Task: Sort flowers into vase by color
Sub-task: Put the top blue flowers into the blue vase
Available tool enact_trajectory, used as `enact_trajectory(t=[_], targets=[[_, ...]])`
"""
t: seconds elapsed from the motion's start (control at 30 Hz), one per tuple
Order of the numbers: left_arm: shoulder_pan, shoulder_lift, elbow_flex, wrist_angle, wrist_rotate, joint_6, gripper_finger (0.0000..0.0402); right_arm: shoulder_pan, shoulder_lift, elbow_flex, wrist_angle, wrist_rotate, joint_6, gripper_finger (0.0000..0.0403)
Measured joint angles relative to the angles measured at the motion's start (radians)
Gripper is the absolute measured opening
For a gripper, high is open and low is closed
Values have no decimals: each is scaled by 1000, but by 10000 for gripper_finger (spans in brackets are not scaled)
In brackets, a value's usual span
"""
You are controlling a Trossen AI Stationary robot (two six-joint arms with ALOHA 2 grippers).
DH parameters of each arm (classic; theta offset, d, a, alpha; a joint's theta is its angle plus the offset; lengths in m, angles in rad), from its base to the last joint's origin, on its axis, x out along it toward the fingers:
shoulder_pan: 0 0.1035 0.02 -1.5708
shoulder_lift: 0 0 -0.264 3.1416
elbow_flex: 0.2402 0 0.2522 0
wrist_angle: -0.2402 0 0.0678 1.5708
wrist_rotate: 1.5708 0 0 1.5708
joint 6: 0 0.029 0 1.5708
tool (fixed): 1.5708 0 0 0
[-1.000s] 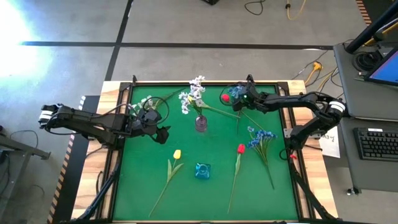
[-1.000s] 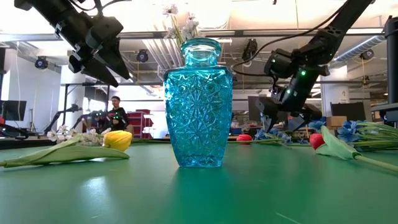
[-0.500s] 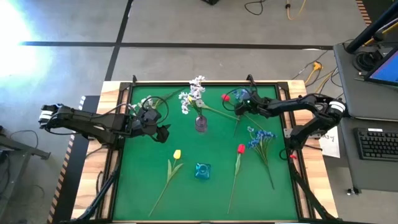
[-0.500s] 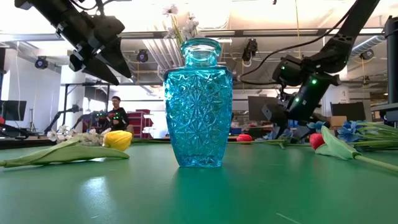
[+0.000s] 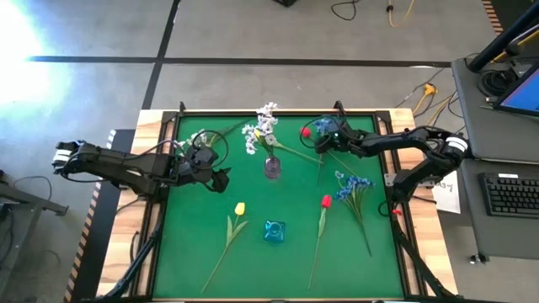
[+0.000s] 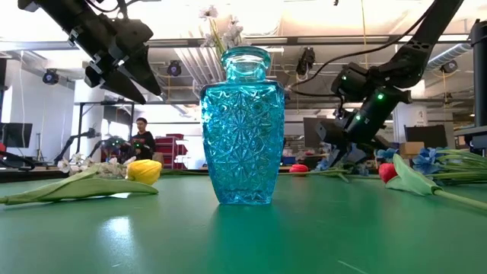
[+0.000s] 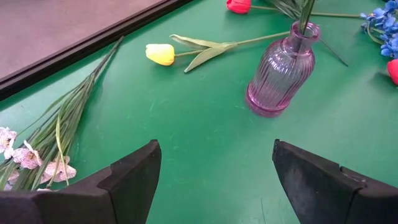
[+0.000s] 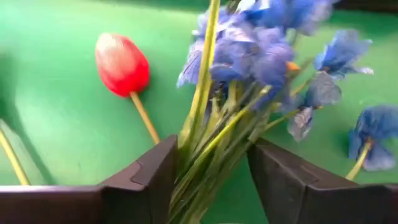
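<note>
One vase point(image 5: 274, 231) stands near the table's point(image 5: 194, 269) front edge, between two flowers point(image 5: 232, 227).

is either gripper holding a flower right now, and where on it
The right gripper has its fingers around the green stems of the blue flower, just below the blooms, still closing. The left gripper is open and empty.

Two slim black jointed arms reach in over the green table point(image 5: 189, 278), black cables looping along their links. A white band rings the left arm point(image 5: 118, 167) at its outer end; a like band marks the right arm point(image 5: 404, 145) near the table's edge. A green light glows on the right arm's wrist. Each gripper's fingers point(image 7: 134, 180) are broad, matte black, blunt wedges.
</note>
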Motion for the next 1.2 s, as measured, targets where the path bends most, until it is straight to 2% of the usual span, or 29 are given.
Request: enact_trajectory(t=[0.27, 0.43, 0.7, 0.97, 1.07, 1.2], targets=[[0, 0, 0, -1, 0, 0, 295, 0, 0, 4, 0, 6, 0, 131], [0, -1, 0, -6, 3, 7, 295, 0, 0, 4, 0, 5, 24, 133], [-2, -13, 48, -114, 35, 10, 295, -1, 0, 22, -46, -48, 46, 214], [-1, -13, 52, -154, 36, 26, 295, -2, 0, 165, -322, -76, 91, 304], [-1, -13, 52, -159, 36, 26, 295, -2, 7, 206, -386, -75, 109, 322], [-1, -13, 52, -160, 33, 27, 295, -2, 45, 214, -376, -74, 131, 330]])
